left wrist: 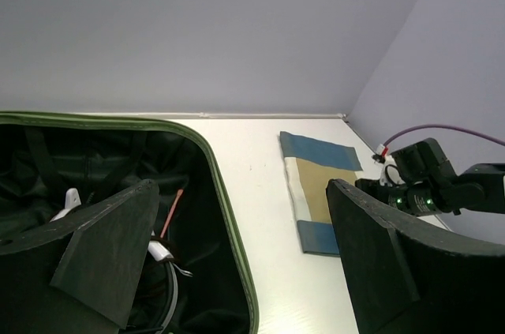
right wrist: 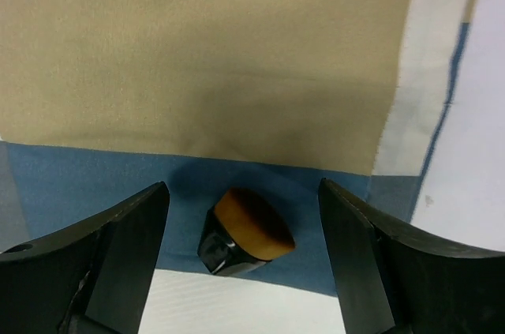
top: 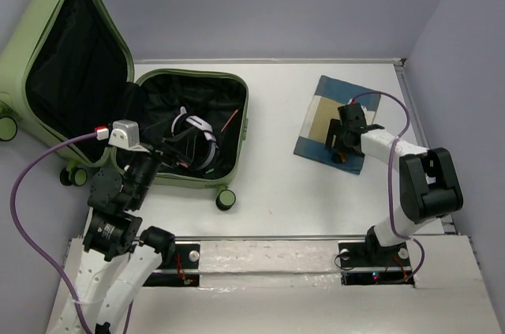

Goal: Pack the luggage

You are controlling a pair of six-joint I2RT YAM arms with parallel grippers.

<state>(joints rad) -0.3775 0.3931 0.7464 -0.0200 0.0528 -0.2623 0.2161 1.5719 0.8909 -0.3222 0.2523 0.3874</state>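
Where the table (top: 276, 180) runs toward its far right, a folded cloth (top: 319, 117) of blue, tan and white lies flat. A small brush (right wrist: 246, 231) with orange-brown bristles rests on the cloth's blue band. The right gripper (right wrist: 243, 200) stands open astride the brush, with neither finger touching it. The left gripper (left wrist: 241, 188) gapes wide over the near rim of the luggage (top: 31, 26). This light-green case sits at the far left, with its lid raised and its black lining showing. A white headset (top: 201, 133) and a thin red stick (top: 230, 121) lie inside it.
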